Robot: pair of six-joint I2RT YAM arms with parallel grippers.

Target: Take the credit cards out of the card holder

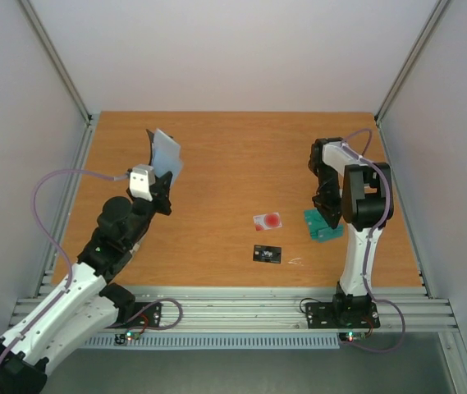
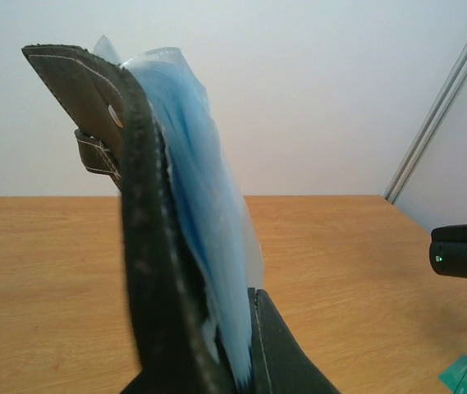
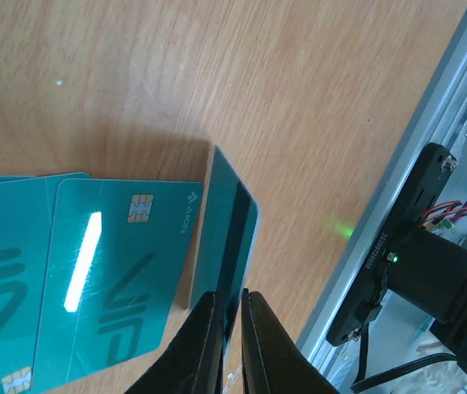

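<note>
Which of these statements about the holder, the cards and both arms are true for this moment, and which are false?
1. The left jaws hold the card holder upright and open. True.
2. The right jaws are empty. False: they pinch a teal card by its edge.
3. The whitish card with the red spot lies on the table. True.
4. The black card sits inside the holder. False: it lies flat on the table, beside the whitish card.
5. Other teal cards lie on the table beneath the right jaws. True.
</note>
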